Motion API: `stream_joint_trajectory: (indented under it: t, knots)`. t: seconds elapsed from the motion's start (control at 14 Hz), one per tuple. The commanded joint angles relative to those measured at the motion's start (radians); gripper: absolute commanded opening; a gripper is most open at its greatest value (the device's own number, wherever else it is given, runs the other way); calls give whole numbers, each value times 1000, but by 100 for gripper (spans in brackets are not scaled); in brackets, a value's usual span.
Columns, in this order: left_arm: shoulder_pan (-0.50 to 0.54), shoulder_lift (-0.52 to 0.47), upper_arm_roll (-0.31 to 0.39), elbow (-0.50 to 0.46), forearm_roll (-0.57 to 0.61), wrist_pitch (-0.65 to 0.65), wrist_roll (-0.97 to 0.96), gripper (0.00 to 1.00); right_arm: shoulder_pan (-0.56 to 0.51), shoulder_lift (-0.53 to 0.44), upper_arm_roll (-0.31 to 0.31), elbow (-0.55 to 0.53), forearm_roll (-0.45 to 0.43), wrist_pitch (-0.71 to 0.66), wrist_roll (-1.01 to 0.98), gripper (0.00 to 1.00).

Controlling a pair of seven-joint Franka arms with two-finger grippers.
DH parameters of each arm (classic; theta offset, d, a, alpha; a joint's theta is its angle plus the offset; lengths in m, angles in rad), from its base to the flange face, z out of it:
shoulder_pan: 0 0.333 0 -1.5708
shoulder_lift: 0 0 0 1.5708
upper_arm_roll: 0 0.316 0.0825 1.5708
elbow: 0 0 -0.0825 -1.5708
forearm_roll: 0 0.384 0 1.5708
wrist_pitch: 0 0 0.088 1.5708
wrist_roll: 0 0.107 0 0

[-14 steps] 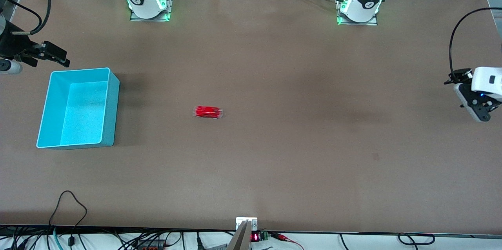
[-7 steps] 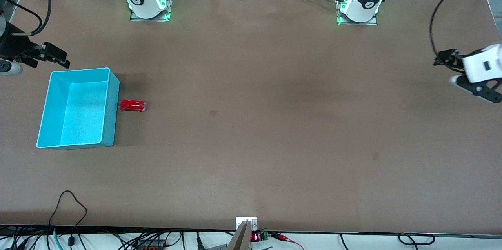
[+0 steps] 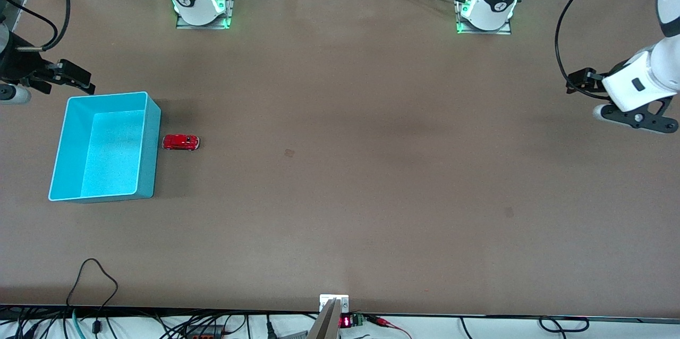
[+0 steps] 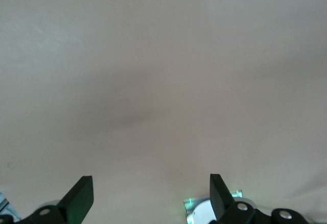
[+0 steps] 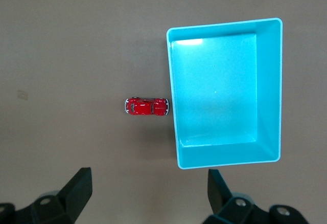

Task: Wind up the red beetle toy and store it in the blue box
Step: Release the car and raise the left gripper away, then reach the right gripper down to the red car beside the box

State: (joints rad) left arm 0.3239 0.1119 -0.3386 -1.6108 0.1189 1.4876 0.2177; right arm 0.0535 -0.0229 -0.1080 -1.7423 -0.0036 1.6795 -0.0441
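1. The beetle (image 3: 180,142) sits on the worktop (image 3: 340,169), against the box (image 3: 104,146) wall facing the left arm's end.
2. Right end effector (image 5: 148,191) hangs spread at the worktop's edge by the box.
3. Left end effector (image 4: 152,196) hangs spread over its own end.

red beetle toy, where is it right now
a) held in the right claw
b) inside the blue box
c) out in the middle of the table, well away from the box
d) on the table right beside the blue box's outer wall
d: the red beetle toy sits on the table against the outer wall of the blue box, on the side toward the left arm's end; no claw holds it.
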Motion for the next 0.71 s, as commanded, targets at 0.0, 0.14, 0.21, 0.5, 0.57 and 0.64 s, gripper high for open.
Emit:
stream_joint_trajectory:
  t: [0.0, 0.14, 0.21, 0.5, 0.57, 0.64]
  knots:
    - [-153, 26, 146, 48, -7, 43, -163, 100, -3, 23, 1, 1, -15, 8, 4, 100]
    - [-303, 14, 318, 37, -7, 127, -270, 100, -1, 58, 1, 9, -4, 14, 10, 100]
    - [-334, -18, 335, -3, -10, 163, -271, 100, 0, 79, 1, 23, -3, 15, 10, 100]
    - [-397, -177, 406, -174, -119, 261, -268, 100, 57, 234, 4, 134, 4, 51, -11, 100]
    - [-397, -184, 400, -178, -116, 246, -277, 100, 66, 266, 4, 154, 39, 58, -20, 100]
    - [-396, -182, 398, -163, -116, 200, -279, 100, 84, 279, 2, 153, 89, 78, -36, 100]
